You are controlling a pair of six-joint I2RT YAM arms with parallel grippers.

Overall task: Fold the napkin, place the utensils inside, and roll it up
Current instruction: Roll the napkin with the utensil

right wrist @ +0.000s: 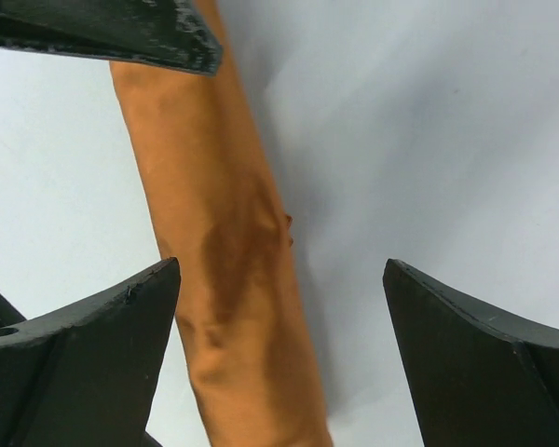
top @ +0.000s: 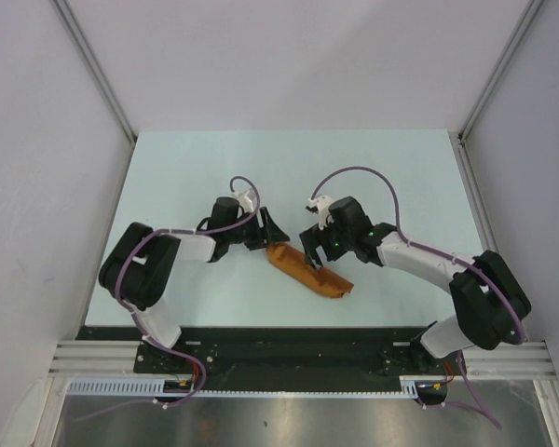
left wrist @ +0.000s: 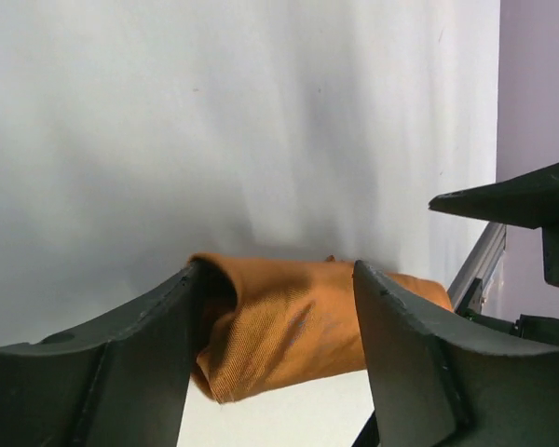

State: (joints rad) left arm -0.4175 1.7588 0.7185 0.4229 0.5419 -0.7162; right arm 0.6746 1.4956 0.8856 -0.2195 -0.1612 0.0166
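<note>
Table [top: 261,158]: pale surface with walls on three sides. Most of the room to move lies on the far side, and the near edge is close behind the work.
Napkin [top: 307,270]: already a tight rust-orange roll lying flat near the table's near edge. Its long axis runs diagonally, from the far-left end down to the near-right end.
Utensils: not visible; I judge they are inside the roll.
Left gripper [top: 265,233]: at the roll's far-left end, fingers spread wide. The wrist view shows the cloth end [left wrist: 289,326] lying across the gap, not pinched.
Right gripper [top: 314,256]: over the roll's middle, fingers spread wide and holding nothing. The roll [right wrist: 224,251] runs along its left finger, off-centre in the gap.
Nearer arm: both are at the roll, the left at its end and the right at mid-length.
Stage: rolling looks finished; what remains is a final tuck or a release.
</note>
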